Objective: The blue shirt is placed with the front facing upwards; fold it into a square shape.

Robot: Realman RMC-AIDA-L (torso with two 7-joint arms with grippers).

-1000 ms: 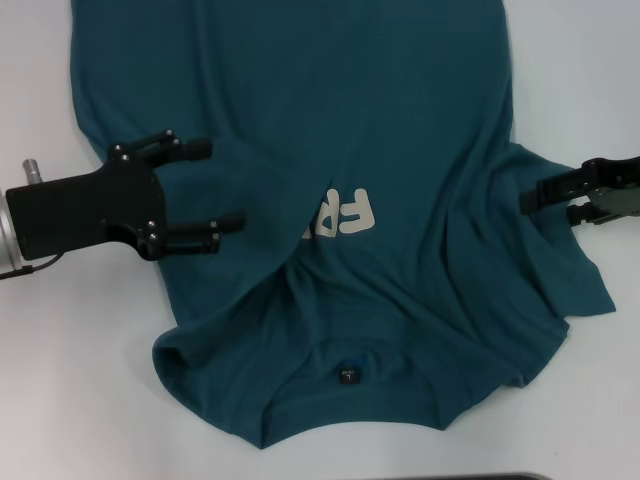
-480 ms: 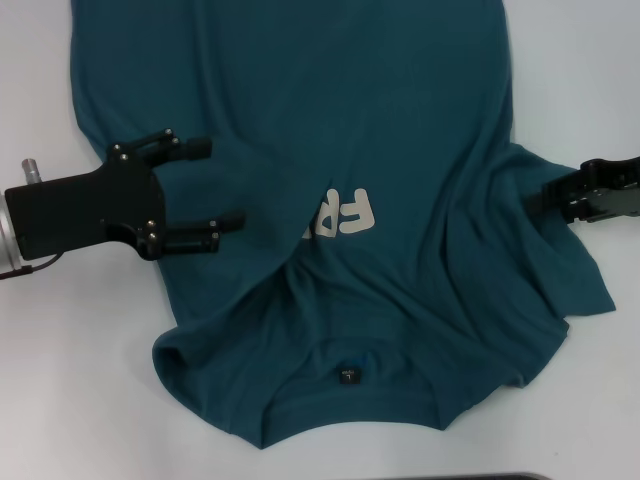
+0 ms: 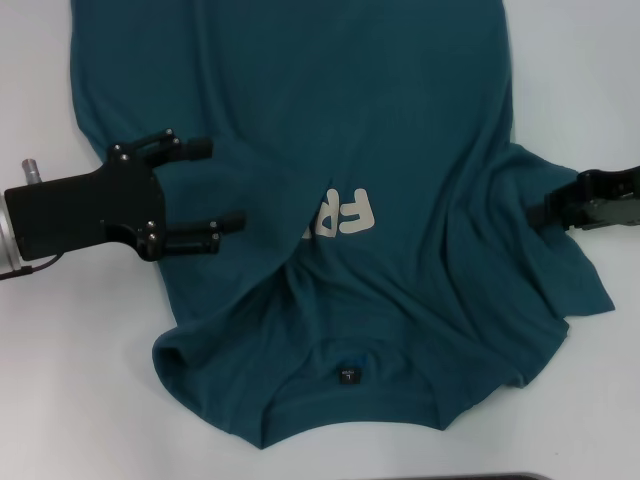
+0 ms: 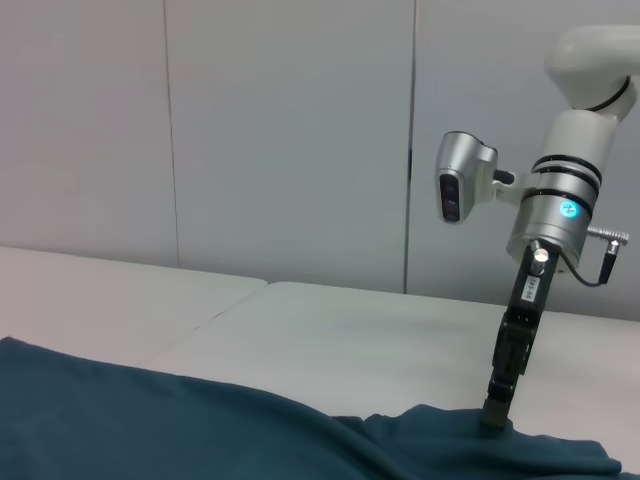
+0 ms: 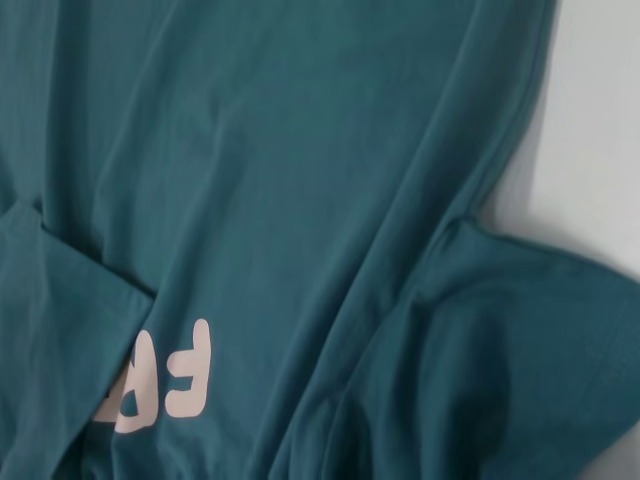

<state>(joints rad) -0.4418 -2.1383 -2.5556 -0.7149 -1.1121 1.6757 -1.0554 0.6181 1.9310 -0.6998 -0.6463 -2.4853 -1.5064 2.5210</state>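
Right gripper (image 3: 548,208) is half open, closing on the sleeve at 3 o'clock; left gripper (image 3: 205,188) is spread apart over the blue shirt (image 3: 330,120) at 9 o'clock, shirt centred on table (image 3: 60,380). Sleeve should be lifted clear and carried inward without bunching.

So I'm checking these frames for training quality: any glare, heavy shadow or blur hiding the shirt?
Head view: even light, no glare; the blue shirt reads clearly, soft shadows only in its folds, and its far part is cut off by the frame edge. Left wrist view: sharp, the right claw distinct against plain wall. Right wrist view: slightly soft up close, the lettering legible, partly tucked under a fold.
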